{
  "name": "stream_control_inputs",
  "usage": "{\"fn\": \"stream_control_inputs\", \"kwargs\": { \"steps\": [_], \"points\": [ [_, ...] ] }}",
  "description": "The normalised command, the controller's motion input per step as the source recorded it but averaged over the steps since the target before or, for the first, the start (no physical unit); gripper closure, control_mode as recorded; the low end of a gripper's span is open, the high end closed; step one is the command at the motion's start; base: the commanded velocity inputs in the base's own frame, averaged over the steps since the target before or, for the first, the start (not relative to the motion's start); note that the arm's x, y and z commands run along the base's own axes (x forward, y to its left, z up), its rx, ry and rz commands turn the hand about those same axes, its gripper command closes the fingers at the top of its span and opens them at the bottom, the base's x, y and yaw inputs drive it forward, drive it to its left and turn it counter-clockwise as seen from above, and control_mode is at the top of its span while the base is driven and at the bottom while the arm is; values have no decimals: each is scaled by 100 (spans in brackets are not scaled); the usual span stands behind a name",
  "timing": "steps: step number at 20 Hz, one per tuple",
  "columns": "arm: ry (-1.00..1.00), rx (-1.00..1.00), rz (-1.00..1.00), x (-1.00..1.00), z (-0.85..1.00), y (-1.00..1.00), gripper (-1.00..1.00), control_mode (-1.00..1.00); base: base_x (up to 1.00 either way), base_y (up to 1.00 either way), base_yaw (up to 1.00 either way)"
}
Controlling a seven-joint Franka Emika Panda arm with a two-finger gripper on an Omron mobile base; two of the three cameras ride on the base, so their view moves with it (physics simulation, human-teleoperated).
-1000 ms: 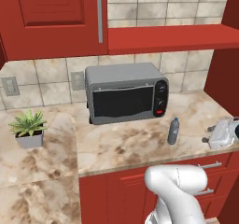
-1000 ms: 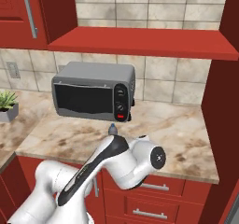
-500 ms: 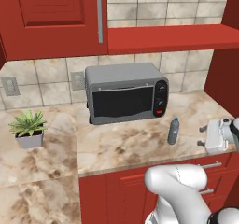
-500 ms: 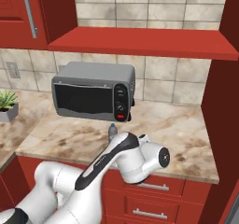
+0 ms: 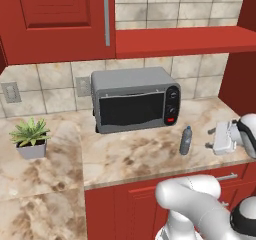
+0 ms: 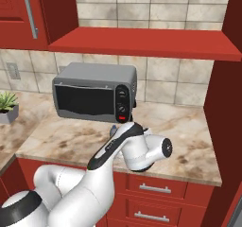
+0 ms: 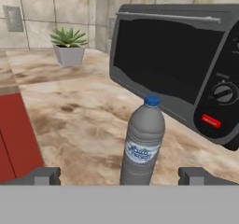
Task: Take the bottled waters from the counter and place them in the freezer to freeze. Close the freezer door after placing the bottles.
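One water bottle (image 7: 143, 141) upright on the stone counter (image 5: 135, 156), just in front of the microwave's (image 5: 134, 100) knob end, with the gripper (image 5: 214, 138) spread wide, empty, level with it and a little to its right.

Best done by easing straight in until the bottle's body sits between the two fingertips (image 7: 43, 175), then clenching below the label band, low enough not to tip it toward the microwave. From the hand camera: bottle centred between the tips, blue cap and label clear, potted plant (image 7: 68, 45) far behind. From the left base camera: open counter between gripper and bottle, not yet touching. From the right base camera: bottle mostly hidden behind the white arm (image 6: 118, 150), though free counter toward the red side panel (image 6: 226, 126) visible.
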Motion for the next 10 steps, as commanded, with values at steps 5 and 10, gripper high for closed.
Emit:
{"fn": "stream_control_inputs", "kwargs": {
  "steps": [5, 10],
  "points": [
    [0, 0, 0, 17, -3, 1, -100, -100, 0, 0, 0],
    [0, 0, 0, 16, -15, 1, -100, -100, 0, 0, 0]
  ]
}}
